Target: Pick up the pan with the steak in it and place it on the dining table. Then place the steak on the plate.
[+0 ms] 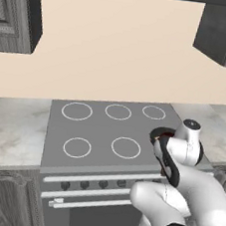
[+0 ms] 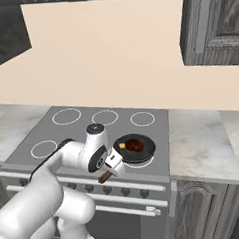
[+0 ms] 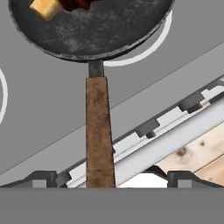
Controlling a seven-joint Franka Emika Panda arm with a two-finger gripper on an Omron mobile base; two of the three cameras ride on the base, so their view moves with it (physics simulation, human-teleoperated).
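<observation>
While the pan (image 2: pixel 135 148) sits low and right of centre on the stove (image 2: pixel 52 133), steak (image 2: pixel 133 144) inside, we hold our gripper (image 3: pixel 111 177) wide apart over its brown handle (image 3: pixel 99 131), which runs down mid-frame. We judge the first pickup under way; next, lowering and closing on that handle.

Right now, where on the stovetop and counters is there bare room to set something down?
Bare: the left burner rings, the back row, and the marbled counter right of the stovetop. Crowded: the front-right ring, taken by the pan with the steak.
</observation>
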